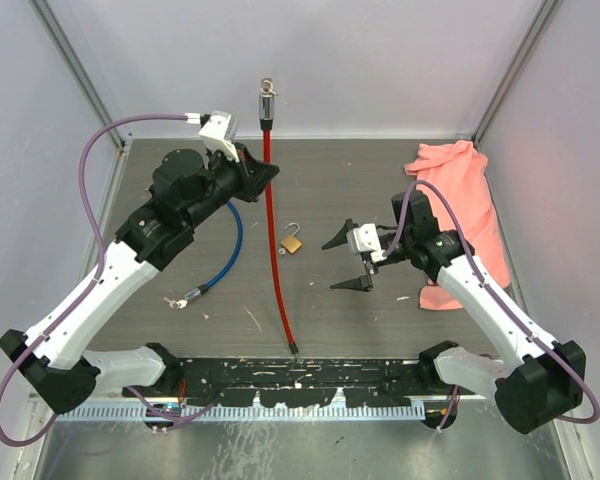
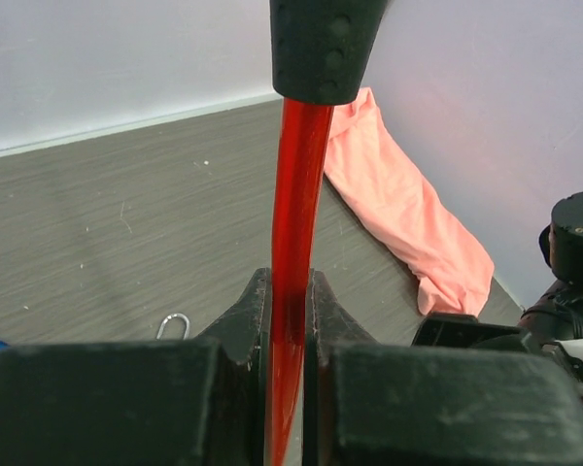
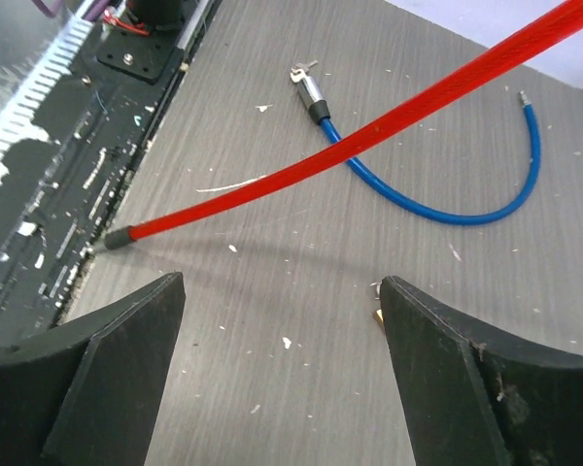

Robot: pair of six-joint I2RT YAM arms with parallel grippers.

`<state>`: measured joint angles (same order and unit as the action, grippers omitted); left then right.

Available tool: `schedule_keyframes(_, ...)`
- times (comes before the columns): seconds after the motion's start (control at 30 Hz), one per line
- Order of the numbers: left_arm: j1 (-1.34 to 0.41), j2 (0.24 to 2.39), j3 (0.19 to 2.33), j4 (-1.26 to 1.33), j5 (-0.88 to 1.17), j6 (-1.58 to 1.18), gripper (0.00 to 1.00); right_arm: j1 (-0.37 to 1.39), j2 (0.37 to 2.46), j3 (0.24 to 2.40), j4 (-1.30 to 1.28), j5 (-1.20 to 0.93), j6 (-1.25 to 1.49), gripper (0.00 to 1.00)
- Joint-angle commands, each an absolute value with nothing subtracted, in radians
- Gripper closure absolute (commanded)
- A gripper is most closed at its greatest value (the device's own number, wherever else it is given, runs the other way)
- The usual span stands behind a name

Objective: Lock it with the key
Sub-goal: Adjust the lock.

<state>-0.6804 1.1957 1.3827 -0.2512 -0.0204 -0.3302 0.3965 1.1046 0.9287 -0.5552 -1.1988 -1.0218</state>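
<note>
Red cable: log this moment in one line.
left hand: shut on red cable | right hand: open, empty, near padlock | padlock: untouched

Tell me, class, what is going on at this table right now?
The left gripper is clamped on the red cable lock, holding its far end up while the near tip rests on the table. The right gripper is open and holds nothing, beside a small brass padlock. A blue cable lock with keys at one end lies apart, untouched.
</note>
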Motion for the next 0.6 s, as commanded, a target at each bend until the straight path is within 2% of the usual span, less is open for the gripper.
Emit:
schedule_keyframes(0.0,-0.649,1.155,1.397,-0.232,0.029,-0.359,1.00,0.411,1.070,0.985,-0.629,-1.181,-1.294,0.13)
schedule_keyframes(0.2,-0.599,1.179,1.416,-0.240,0.136,-0.406,1.00,0.516,1.113,0.967,-0.560,-1.082,-1.310,0.14)
schedule_keyframes(0.3,-0.569,1.193,1.447,-0.264,0.250,-0.413,1.00,0.552,1.117,0.954,-0.424,-1.043,-1.123,0.14)
schedule_keyframes(0.43,-0.558,1.182,1.453,-0.292,0.429,-0.236,1.00,0.538,1.141,1.100,-0.383,-1.007,-0.816,0.14)
schedule_keyframes(0.57,-0.545,1.165,1.469,-0.397,0.475,-0.015,1.00,0.442,1.151,1.180,-0.270,-1.163,-0.522,0.15)
